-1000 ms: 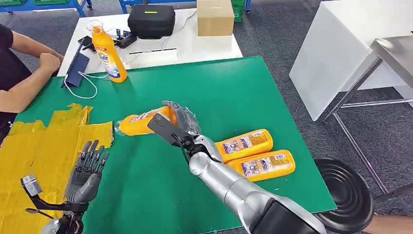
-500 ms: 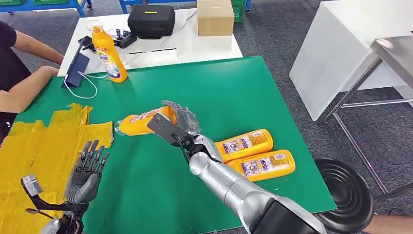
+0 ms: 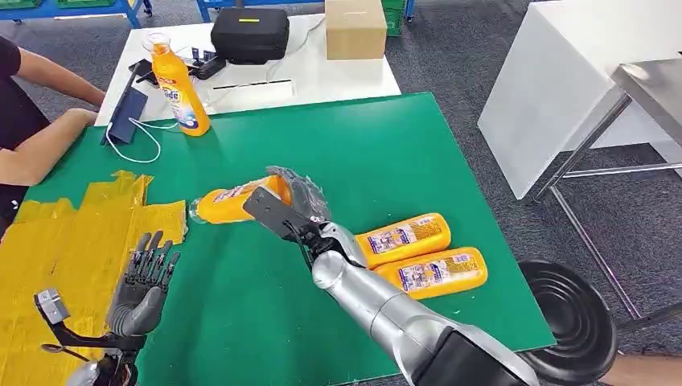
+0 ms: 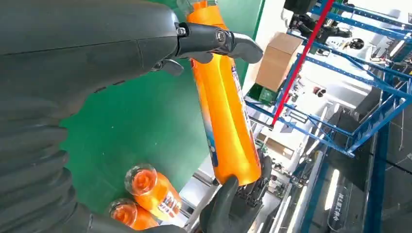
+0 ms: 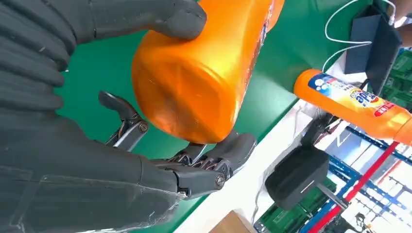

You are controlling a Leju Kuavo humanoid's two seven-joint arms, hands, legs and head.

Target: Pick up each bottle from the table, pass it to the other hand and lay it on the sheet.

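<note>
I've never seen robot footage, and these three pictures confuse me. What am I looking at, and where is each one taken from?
This is a humanoid robot with two silver arms that end in fingered hands. The wide picture comes from its head, looking down on a green table. The two close-ups come from cameras at its wrists, just behind each hand, so they look turned. The right hand grips an orange bottle near its base. The left hand is open and holds nothing, beside the yellow sheet. Two lying bottles rest on the table, and an upright bottle stands at its far edge. A person's arm rests at the left.
</note>
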